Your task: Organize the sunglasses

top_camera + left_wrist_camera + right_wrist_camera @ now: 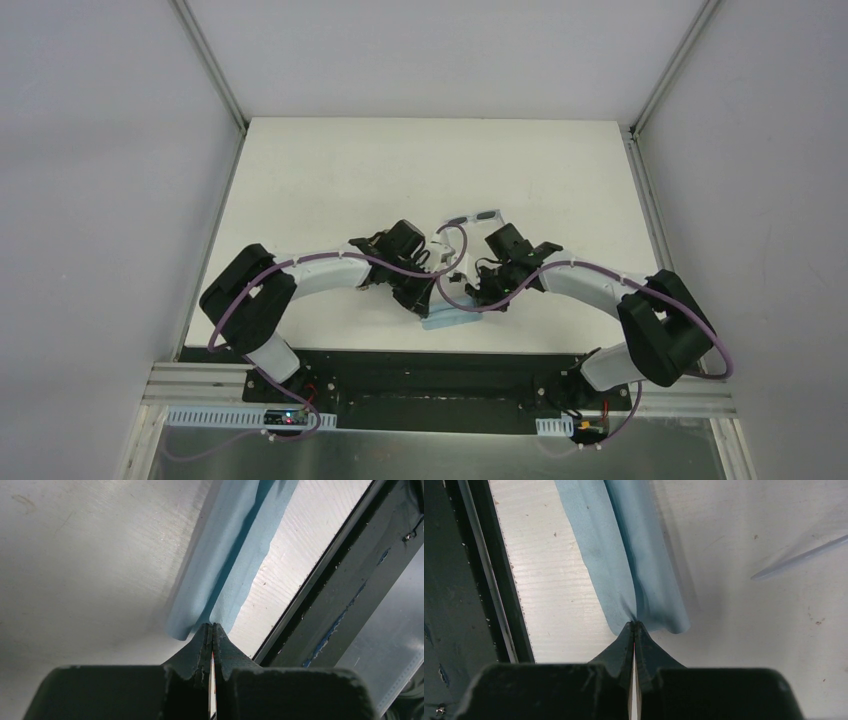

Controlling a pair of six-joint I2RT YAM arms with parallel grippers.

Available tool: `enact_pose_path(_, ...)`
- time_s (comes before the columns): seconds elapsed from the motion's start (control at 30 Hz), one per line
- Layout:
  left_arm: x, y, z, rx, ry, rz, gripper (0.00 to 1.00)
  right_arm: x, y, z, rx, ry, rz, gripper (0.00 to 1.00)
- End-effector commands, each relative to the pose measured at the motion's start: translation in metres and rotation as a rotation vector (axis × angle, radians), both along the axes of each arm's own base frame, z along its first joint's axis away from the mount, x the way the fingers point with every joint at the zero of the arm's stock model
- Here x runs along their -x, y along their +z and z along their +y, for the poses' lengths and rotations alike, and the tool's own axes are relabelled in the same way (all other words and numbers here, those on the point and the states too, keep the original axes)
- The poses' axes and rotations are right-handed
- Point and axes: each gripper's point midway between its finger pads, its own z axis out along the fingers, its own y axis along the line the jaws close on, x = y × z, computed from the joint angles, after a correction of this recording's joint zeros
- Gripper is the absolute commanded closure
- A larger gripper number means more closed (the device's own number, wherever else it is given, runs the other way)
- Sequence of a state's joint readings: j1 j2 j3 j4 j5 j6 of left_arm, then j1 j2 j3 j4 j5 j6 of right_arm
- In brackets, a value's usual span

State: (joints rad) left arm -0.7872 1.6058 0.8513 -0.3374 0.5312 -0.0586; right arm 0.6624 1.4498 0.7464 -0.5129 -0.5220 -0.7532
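Observation:
The sunglasses point(472, 217), a thin white frame with two small dark lenses, lie on the white table beyond both wrists. One slim white temple arm point(804, 557) shows at the right edge of the right wrist view. A light blue cloth point(447, 320) is stretched between the two grippers near the table's front edge. My left gripper point(212, 626) is shut, pinching one end of the cloth point(235, 555). My right gripper point(634, 624) is shut on the other end of the cloth point(624, 555). The cloth lies folded lengthwise on the table.
The black base plate point(440, 365) and its metal edge rail point(330, 595) run right beside the cloth, along the table's near edge point(484, 580). Grey walls close in the table on the left, right and back. Purple cables loop over both arms.

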Motion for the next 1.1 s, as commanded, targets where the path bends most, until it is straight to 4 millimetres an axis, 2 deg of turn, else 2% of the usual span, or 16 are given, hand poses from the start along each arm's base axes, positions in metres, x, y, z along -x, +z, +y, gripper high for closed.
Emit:
enact_pose_path(0.0, 0.006, 0.011, -0.008, 0.051, -0.058, -0.016, 1.00, -0.011, 0.005, 0.002, -0.012, -0.008, -0.052, 1.00)
enact_pose_path(0.5, 0.006, 0.006, -0.006, 0.034, -0.052, -0.012, 1.00, -0.002, 0.007, 0.004, -0.027, 0.012, 0.001, 1.00)
enact_pose_path(0.53, 0.005, 0.007, -0.006, 0.036, -0.050, -0.013, 1.00, -0.001, 0.007, 0.004, -0.025, 0.013, 0.006, 0.96)
enact_pose_path(0.63, 0.007, 0.013, -0.007, 0.054, -0.054, -0.019, 0.97, -0.004, 0.012, 0.004, -0.029, 0.004, 0.002, 0.84)
enact_pose_path(0.8, 0.004, 0.029, -0.010, 0.091, -0.055, -0.056, 0.91, -0.008, 0.032, 0.008, -0.072, -0.009, -0.030, 0.76)
enact_pose_path(0.93, 0.004, 0.043, -0.015, 0.133, -0.065, -0.071, 0.86, -0.005, 0.046, 0.009, -0.098, -0.010, -0.040, 0.74)
enact_pose_path(1.07, 0.003, 0.054, -0.018, 0.161, -0.064, -0.076, 0.83, -0.006, 0.049, 0.005, -0.095, -0.020, -0.052, 0.74)
